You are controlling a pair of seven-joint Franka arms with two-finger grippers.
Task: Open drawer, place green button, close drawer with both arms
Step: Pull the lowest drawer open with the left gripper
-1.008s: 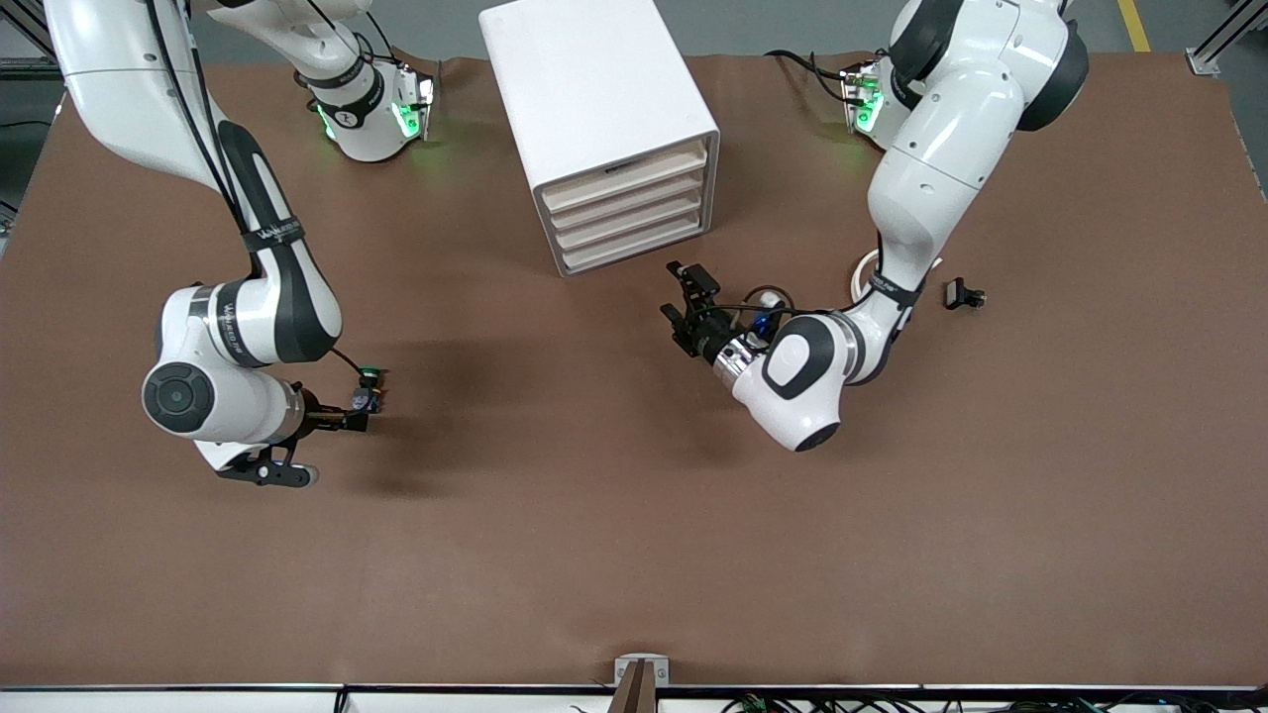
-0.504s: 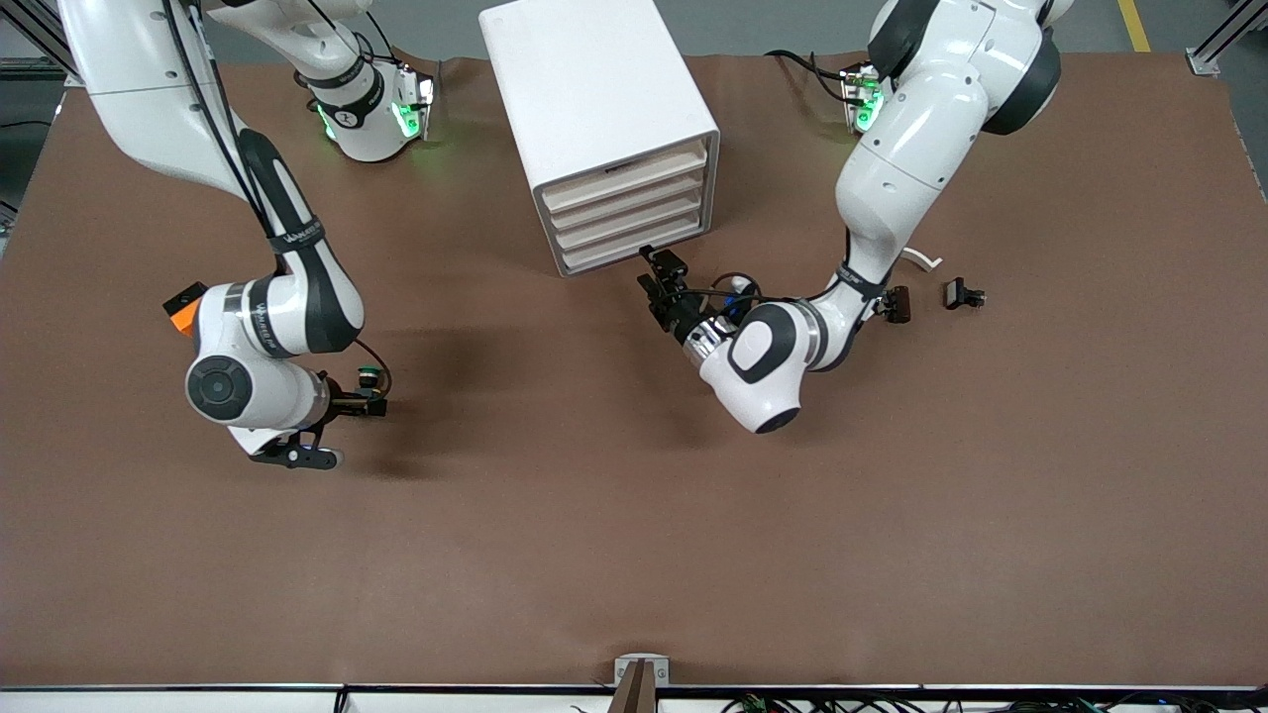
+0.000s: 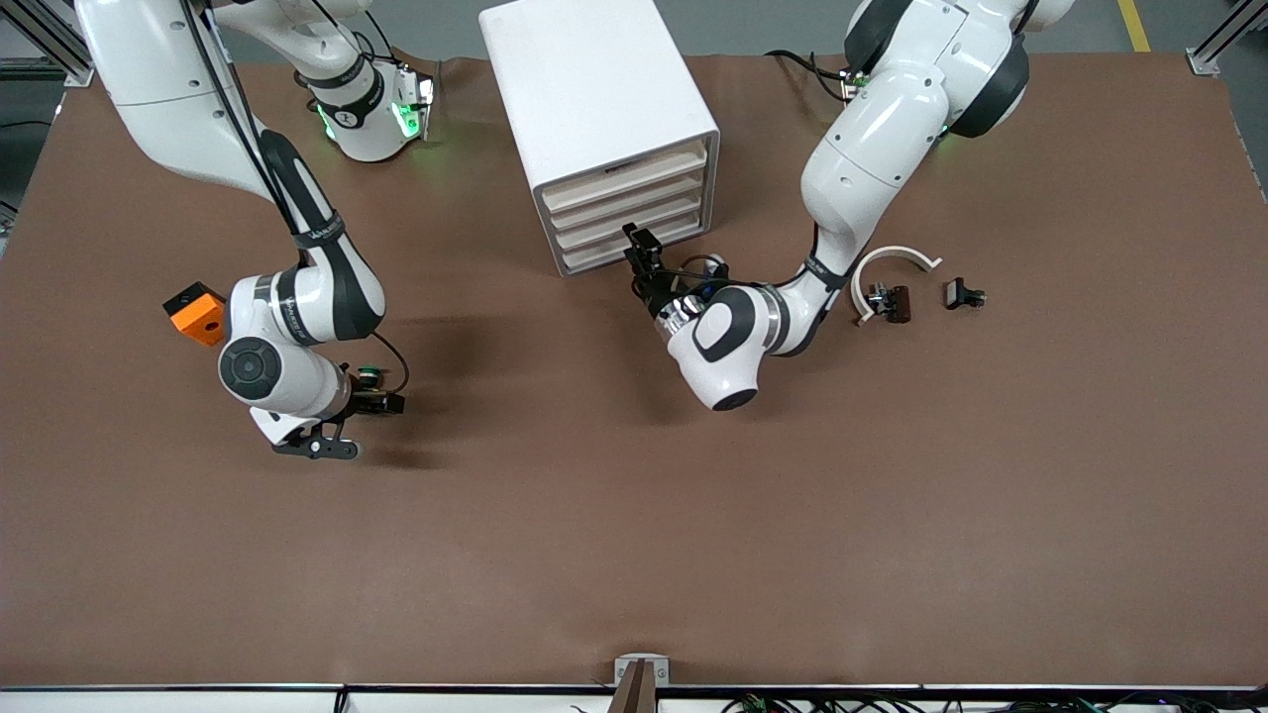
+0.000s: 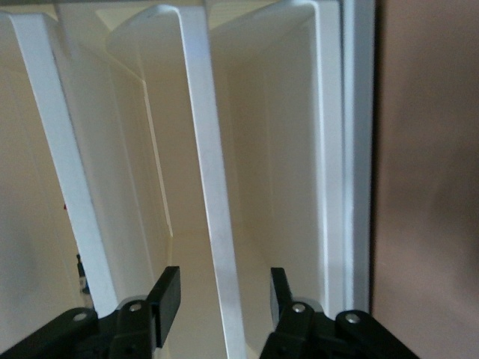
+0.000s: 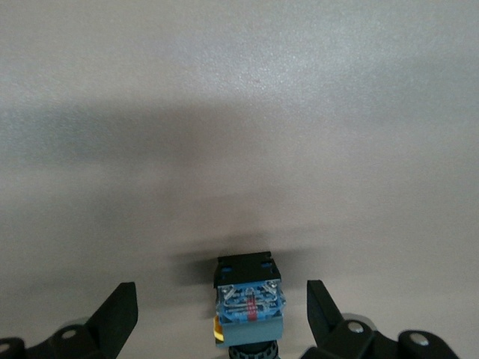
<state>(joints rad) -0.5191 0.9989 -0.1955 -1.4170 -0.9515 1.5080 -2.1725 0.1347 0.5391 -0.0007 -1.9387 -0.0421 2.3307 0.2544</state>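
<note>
The white cabinet [image 3: 604, 109] stands at the robots' edge of the table with all four cream slatted drawers shut. My left gripper [image 3: 641, 259] is open at the lower drawer fronts [image 3: 594, 254]. In the left wrist view its fingers [image 4: 166, 298] straddle one white drawer slat [image 4: 213, 194] without touching it. The button [image 3: 369, 375], green cap and blue-black body, lies on the table toward the right arm's end. My right gripper [image 3: 382, 403] is open around it. In the right wrist view the button [image 5: 251, 303] sits between the fingers [image 5: 120, 310] with gaps on both sides.
An orange block with a hole [image 3: 198, 312] lies beside the right arm's elbow. A white curved piece [image 3: 897, 259] and two small black clips [image 3: 889, 302] [image 3: 964, 294] lie toward the left arm's end. The table edge nearest the camera is bare brown.
The left gripper has moved across the table up to the cabinet's lower drawer fronts. The right arm has swung aside, uncovering the orange block, with its gripper coming down to the button.
</note>
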